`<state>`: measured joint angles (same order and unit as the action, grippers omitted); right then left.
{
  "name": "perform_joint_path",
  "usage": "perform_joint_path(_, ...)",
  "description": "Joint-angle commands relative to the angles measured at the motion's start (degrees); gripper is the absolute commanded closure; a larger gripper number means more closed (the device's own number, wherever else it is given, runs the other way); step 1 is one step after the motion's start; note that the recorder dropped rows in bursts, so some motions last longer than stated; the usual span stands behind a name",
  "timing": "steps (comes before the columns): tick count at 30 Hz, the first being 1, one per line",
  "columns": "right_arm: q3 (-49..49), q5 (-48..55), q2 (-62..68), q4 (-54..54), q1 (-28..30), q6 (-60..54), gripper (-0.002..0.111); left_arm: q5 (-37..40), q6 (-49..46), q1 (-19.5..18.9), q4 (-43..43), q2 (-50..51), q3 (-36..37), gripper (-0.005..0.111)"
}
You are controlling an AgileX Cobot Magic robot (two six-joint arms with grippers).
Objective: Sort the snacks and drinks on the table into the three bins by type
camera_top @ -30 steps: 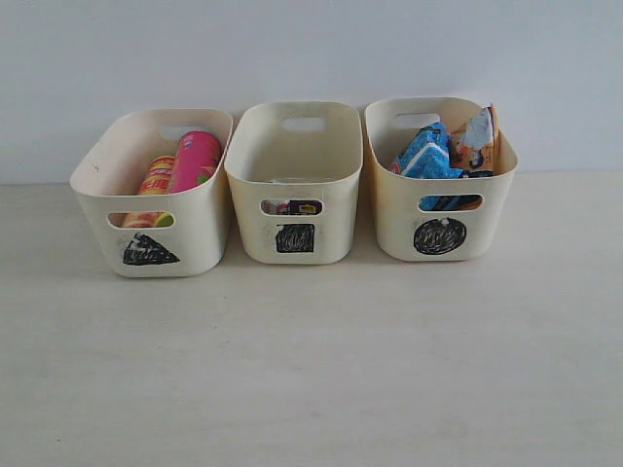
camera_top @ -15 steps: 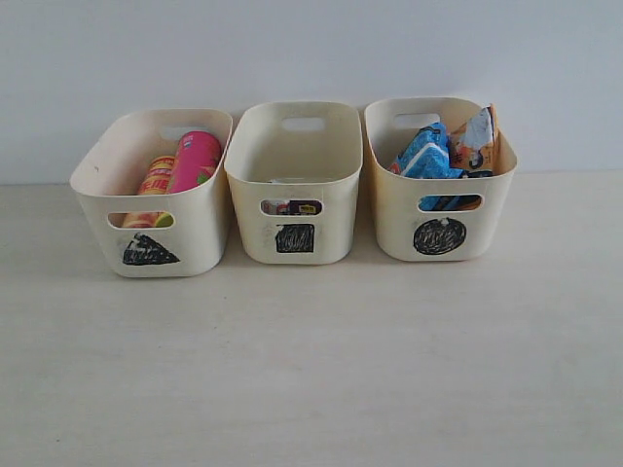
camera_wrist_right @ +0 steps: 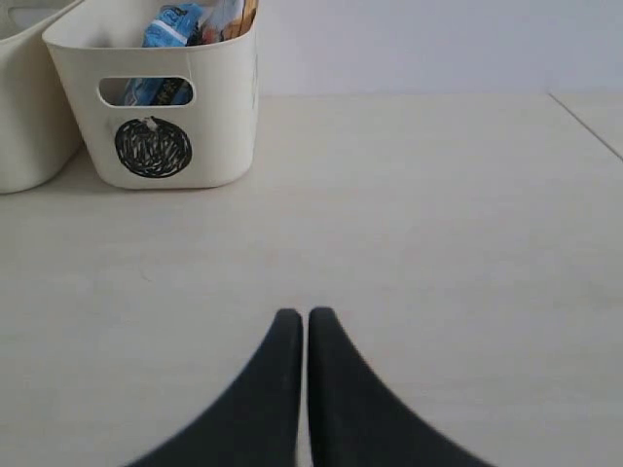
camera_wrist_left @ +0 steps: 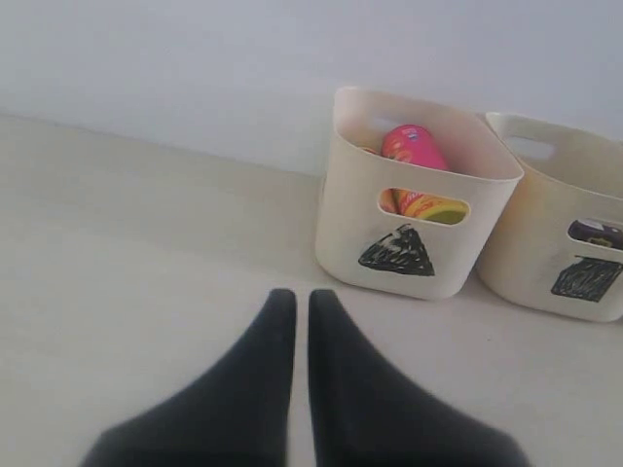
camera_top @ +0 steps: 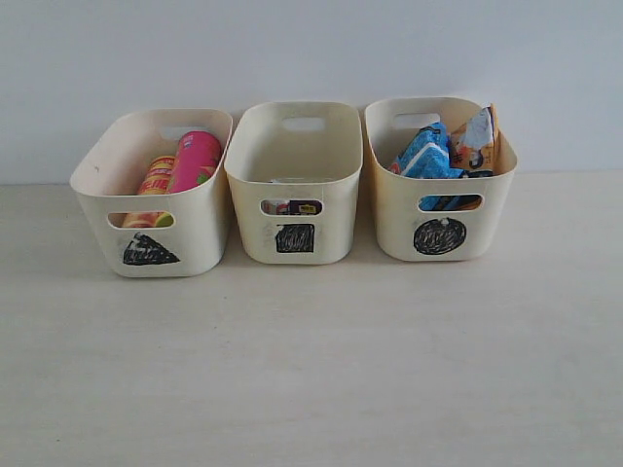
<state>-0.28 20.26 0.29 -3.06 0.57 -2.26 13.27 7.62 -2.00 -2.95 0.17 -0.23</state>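
You have all three bins in a row at the back of the worktop [camera_top: 311, 370], close side by side, in front of a pale wall [camera_top: 311, 49]. The triangle bin [camera_top: 97, 209] is on the left of the exterior view. The pink chip can [camera_top: 197, 159] leans inside it with its top just above the rim. The yellow chip can [camera_top: 156, 177] sits right against it, lower down, and part of it shows through the front handle cut-out. The square bin [camera_top: 336, 229] is in the middle and its contents sit low. You only get the dark purple carton [camera_top: 304, 207] through the cut-out, with something pale beside it that is too small to tell. The circle bin [camera_top: 394, 219] is on the right. The blue packet [camera_top: 425, 154] and the orange-and-black bag [camera_top: 477, 141] both stick up past the rim, packed against each other, with the bag on the outer side. The front of the worktop is bare beige surface. Your left tool [camera_wrist_left: 293, 306] has its fingers pressed together with only a hairline slit between the tips. It hangs over bare worktop, aimed roughly at the triangle bin and well apart from it. Your right tool [camera_wrist_right: 293, 321] is in the same state: fingers pressed together tip to tip, over bare worktop. The circle bin is ahead of it and off to one side, well apart.
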Motion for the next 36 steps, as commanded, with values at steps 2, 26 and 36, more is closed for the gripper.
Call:
perform_joint_path(2, 0.28, -0.71, -0.29, 0.40, 0.03, 0.23, 0.108, 0.64, -0.80, -0.04, 0.37, -0.17, 0.23, 0.102)
perform_joint_path(26, 0.28, -0.71, -0.29, 0.40, 0.03, 0.30, 0.108, 3.73, -2.30, -0.04, 0.37, -0.17, 0.23, 0.102)
perform_joint_path(36, 0.28, -0.71, -0.29, 0.40, 0.03, 0.30, 0.108, 3.73, -2.30, -0.04, 0.63, -0.17, 0.23, 0.102)
